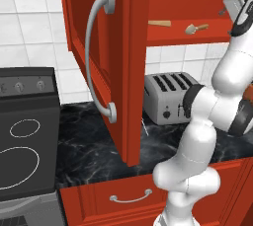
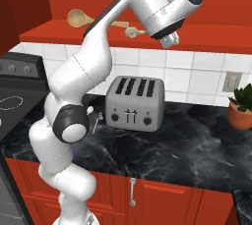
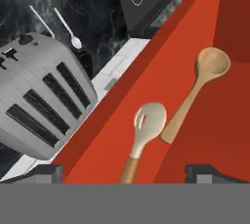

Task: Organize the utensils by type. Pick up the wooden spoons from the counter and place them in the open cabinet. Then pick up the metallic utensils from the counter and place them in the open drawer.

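Observation:
Two wooden spoons lie on the red shelf of the open cabinet (image 1: 101, 47): a slotted one (image 3: 149, 120) and a solid one (image 3: 212, 64), seen also as the two spoons (image 1: 196, 28) (image 1: 159, 23). My gripper (image 3: 124, 171) hangs open just off the shelf edge, up beside the shelf (image 2: 170, 39), with nothing held. Two thin metallic utensils (image 3: 68, 27) (image 3: 39, 20) lie on the black counter (image 1: 94, 146) left of the toaster; one of them is the silvery utensil (image 2: 97, 123). A red drawer front (image 1: 99, 195) sits under the counter edge; I cannot tell whether it is pulled out.
A silver toaster (image 2: 134, 103) stands against the tiled wall below the shelf. The cabinet door with its long grey handle (image 1: 94, 52) swings out over the counter. A black stove (image 1: 24, 136) is at the left, and a potted plant (image 2: 241, 106) at the far right.

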Motion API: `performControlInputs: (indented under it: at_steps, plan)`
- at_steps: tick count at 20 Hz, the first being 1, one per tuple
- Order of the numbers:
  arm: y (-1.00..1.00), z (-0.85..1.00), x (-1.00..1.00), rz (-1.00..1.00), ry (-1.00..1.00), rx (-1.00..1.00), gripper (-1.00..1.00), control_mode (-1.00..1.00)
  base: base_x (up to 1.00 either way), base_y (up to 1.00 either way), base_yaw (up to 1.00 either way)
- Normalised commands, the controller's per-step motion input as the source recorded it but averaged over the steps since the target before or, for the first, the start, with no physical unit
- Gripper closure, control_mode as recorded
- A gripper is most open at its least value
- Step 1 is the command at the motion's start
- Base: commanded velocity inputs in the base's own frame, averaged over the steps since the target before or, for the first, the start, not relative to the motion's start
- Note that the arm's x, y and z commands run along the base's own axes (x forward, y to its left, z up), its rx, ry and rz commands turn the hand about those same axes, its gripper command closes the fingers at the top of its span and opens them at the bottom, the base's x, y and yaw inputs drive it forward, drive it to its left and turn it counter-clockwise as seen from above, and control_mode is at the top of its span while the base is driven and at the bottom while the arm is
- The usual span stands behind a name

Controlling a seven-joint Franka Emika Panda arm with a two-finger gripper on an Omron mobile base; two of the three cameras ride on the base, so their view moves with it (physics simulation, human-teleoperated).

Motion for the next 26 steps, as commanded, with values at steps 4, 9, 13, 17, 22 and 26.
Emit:
performControlInputs:
  at_steps: [4,9,13,17,22,26]
  plan:
    - [0.11,-0.34,-0.9,-0.36,-0.18,0.0,-1.0,-1.0,0.0,0.0,0.0]
    - [0.16,-0.46,-0.85,-0.38,-0.1,0.0,-1.0,-1.0,0.0,0.0,0.0]
    - [0.26,-0.58,-0.82,-0.44,0.0,0.0,-1.0,-1.0,0.0,0.0,0.0]
    - [0.43,-0.53,-0.39,-0.57,0.26,0.02,-1.0,-1.0,0.0,0.0,0.0]
    - [0.08,-0.17,-0.48,-0.47,0.28,0.33,-1.0,-1.0,0.0,0.0,0.0]
    - [0.0,-0.2,-0.49,-0.48,0.18,0.53,-1.0,-1.0,0.0,0.0,0.0]
